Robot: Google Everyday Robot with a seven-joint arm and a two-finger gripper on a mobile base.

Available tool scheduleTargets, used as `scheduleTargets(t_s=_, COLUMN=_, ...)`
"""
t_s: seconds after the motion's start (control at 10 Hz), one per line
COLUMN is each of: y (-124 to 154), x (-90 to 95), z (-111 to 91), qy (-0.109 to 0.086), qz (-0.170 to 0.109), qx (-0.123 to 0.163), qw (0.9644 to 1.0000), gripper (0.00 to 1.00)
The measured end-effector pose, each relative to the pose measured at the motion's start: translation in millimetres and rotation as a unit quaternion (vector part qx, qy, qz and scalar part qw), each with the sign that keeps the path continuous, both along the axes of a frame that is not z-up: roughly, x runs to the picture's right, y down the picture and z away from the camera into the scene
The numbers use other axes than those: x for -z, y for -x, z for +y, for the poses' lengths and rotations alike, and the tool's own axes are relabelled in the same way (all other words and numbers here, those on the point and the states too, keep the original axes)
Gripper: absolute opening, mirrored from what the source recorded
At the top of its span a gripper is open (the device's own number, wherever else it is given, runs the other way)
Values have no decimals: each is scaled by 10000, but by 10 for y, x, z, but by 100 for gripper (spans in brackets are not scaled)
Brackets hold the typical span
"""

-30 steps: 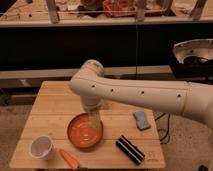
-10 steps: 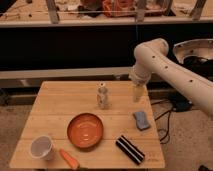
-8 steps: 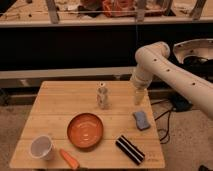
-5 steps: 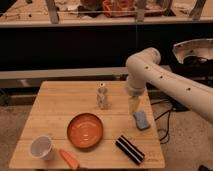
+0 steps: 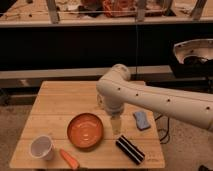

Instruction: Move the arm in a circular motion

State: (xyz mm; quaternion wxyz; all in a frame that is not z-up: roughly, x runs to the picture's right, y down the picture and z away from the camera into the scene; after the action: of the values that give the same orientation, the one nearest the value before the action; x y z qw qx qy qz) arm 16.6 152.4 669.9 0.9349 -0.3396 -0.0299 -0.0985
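The glossy white arm (image 5: 150,97) with small dark dots reaches in from the right over the wooden table (image 5: 55,97). Its elbow bends above the table's middle. The gripper (image 5: 116,125), a yellowish tip, hangs down just right of the orange bowl (image 5: 85,131) and left of the blue sponge (image 5: 142,120). It holds nothing that I can see. The small figure-like bottle seen before is hidden behind the arm.
A white cup (image 5: 42,147) stands at the front left, an orange carrot-like piece (image 5: 68,158) beside it. A black striped block (image 5: 129,149) lies at the front right. A dark shelf wall runs behind the table. A grey machine (image 5: 192,55) stands at the right.
The arm has swung from the table's right edge leftward and forward, so its tip now hangs between the bowl and the sponge. It now covers the small bottle.
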Motion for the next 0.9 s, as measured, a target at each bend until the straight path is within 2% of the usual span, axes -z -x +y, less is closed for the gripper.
scheduleTargets(t_s=0.2, y=311, x=23, z=-16, qy=-168, qz=-393, qx=265, qw=9987, gripper=80)
scheduleTargets(t_s=0.4, y=462, x=-90, z=-159, qy=-334, qz=-654, qx=474, qw=9962, gripper=80)
scheduleTargets(t_s=0.6, y=578, x=-343, z=-438, qy=-419, qz=-849, qx=692, qw=9931, gripper=80)
scheduleTargets(t_s=0.9, y=679, x=-745, z=-867, qy=-433, qz=-1024, qx=925, qw=9895, gripper=80)
